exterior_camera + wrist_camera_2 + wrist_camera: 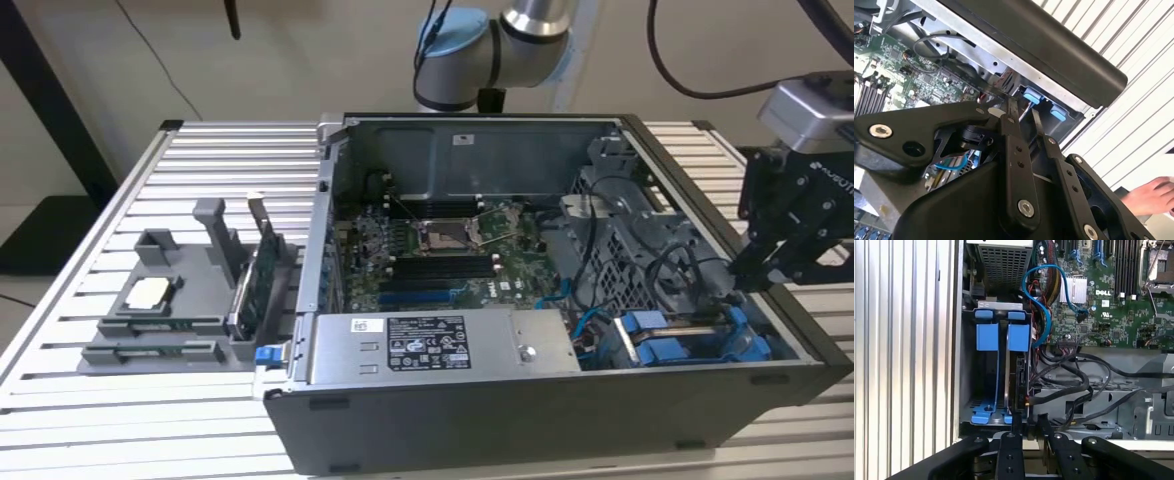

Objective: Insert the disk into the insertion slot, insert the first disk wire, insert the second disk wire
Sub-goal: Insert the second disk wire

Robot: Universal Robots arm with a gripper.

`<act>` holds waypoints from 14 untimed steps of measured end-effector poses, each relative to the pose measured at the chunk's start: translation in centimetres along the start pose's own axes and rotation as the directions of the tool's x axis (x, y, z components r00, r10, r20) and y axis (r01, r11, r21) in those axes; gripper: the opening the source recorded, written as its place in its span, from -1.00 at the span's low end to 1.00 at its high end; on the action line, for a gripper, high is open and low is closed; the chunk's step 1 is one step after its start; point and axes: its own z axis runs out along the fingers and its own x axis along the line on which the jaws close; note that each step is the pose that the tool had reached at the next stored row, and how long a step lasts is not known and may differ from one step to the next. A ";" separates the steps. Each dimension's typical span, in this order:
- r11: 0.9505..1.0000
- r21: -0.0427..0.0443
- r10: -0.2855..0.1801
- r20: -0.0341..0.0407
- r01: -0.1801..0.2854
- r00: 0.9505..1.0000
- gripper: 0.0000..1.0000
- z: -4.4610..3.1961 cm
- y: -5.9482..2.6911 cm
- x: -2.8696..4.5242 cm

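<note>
At the four o'clock corner of the open computer case (561,420) in the exterior view, the gripper (750,275) hangs just above the insertion slot (683,338), tight against the case wall. In the first wrist view, the gripper (1029,424) points straight at the bay's near rim. Its fingers (1016,426) stand a narrow gap apart, and nothing shows pinched between them. And the disk (1020,375)? It stands on edge inside the slot (988,337), tucked under one of the blue tabs (the bay beside it sits hollow). Black wires (1074,390) snake just beside the disk, one end touching its edge. In the second wrist view the gripper (1022,109) hovers near the blue tabs (1031,95), and a person's hand (1154,197) shows beyond the edge of the slatted table (1134,130). The power-supply box (441,345) sits at six o'clock.
</note>
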 end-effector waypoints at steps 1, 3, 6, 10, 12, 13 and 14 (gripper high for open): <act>1.000 0.000 0.000 0.001 0.000 1.000 -0.46 0.01 0.00 0.00; 1.000 0.000 0.000 0.004 0.000 1.000 -0.46 0.02 0.00 0.00; 1.000 0.000 0.000 0.011 0.000 1.000 -0.46 0.04 -0.01 0.00; 1.000 0.000 0.000 0.015 0.000 1.000 -0.63 0.04 0.00 -0.01; 1.000 0.000 0.000 0.016 0.000 1.000 -0.68 0.04 0.00 0.00; 1.000 0.000 0.000 0.016 0.000 1.000 -0.68 0.04 0.00 0.00; 1.000 0.000 0.000 0.016 0.000 1.000 -0.68 0.04 0.00 0.00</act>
